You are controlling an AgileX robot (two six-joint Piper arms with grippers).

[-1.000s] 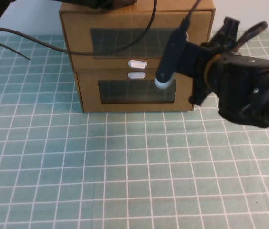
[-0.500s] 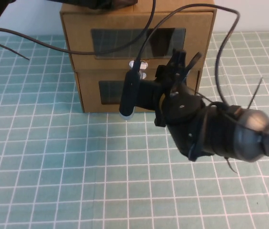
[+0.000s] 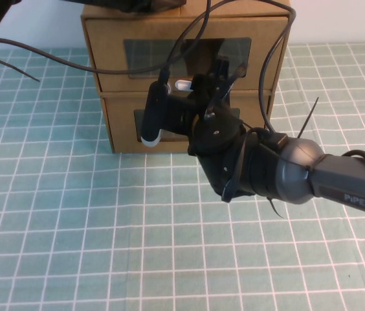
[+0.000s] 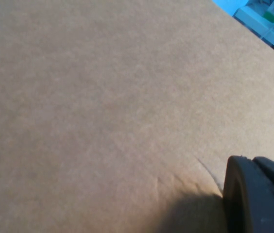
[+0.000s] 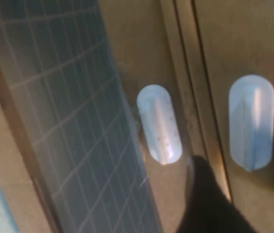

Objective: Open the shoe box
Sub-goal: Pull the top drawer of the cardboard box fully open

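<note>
Shoe boxes [image 3: 108, 65], two stacked; two white handles [image 5: 159, 124] just ahead of parted right tool [image 3: 229, 70]; left tool [image 4: 258, 199] over them, state unclear.

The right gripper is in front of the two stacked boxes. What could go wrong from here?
The open right gripper hangs before two white handles that sit close together, so it may close on the wrong one. A black cable crosses the upper box and could snag. The left gripper is at the box top; unless it presses down, a pull may drag the stack.

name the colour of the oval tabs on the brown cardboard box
White oval tabs; clearest in the right wrist view.
</note>
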